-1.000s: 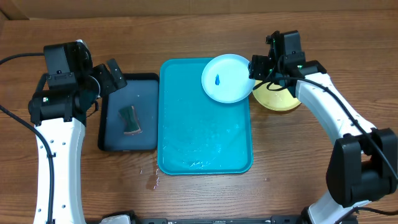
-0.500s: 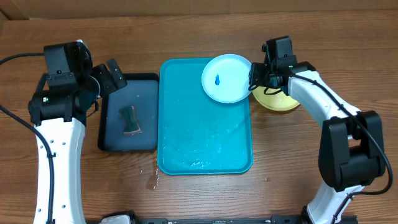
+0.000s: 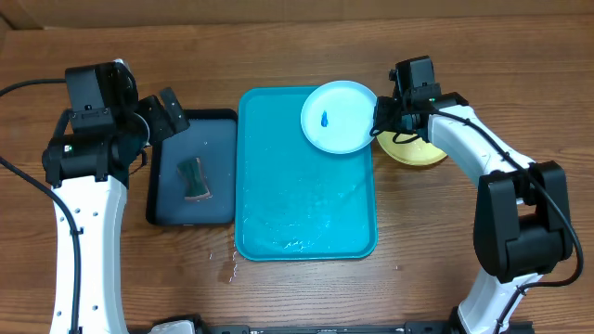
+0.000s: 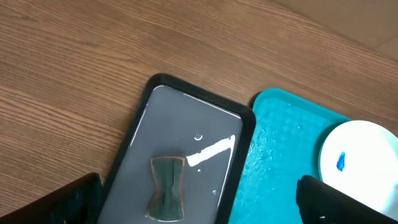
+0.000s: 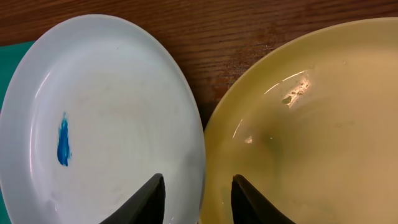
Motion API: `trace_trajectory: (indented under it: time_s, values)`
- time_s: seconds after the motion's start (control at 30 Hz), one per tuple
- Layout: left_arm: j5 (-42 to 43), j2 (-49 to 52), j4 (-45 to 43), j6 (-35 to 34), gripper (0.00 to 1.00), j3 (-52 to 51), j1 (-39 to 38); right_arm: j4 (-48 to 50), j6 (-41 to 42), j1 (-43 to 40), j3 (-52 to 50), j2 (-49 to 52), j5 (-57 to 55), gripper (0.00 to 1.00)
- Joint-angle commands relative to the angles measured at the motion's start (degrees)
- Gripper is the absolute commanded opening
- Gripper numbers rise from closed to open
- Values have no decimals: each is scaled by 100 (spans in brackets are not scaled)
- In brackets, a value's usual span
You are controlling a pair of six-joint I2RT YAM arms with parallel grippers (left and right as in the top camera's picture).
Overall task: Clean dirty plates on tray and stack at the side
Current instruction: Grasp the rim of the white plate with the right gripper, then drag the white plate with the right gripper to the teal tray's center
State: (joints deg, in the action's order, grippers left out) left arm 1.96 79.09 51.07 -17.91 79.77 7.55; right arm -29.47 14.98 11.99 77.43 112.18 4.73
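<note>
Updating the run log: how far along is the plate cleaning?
Done: a yellow plate lies off the tray on the table, no smudge showing. In hand: the right end effector straddles the rim of the blue plate, jaws not yet clamped. To do: that plate's blue smudge is unwiped; the sponge lies on the black tray near the open left end effector.

Overhead straight down over table (image 3: 297,297); both wrist views nearer, light blue plate (image 3: 345,128) in all
</note>
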Motion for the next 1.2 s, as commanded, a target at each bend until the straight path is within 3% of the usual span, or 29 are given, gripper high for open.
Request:
trace_trajectory:
  time_s: [0.0,0.1,0.17,0.37,0.57,0.8,1.17]
  values:
    - [46,31,-9,-52,100,20,-7,35,-2,7,-28,192,46,36]
    - [46,31,-9,-52,100,20,-7,57,-2,7,-28,286,46,27]
    - [46,31,-9,-52,100,20,-7,81,-2,7,-26,293,46,12]
    - [46,31,-9,-52,100,20,-7,90,0,7,4,289,72,4]
    - [46,31,-9,-52,100,20,-7,31,83,26,44,42,1005,4]
    - [46,31,-11,-52,100,20,-7,-146,1167,289,44,-323,1244,4]
    - [46,31,-9,-52,100,20,-7,-562,2588,1255,-31,-260,629,4]
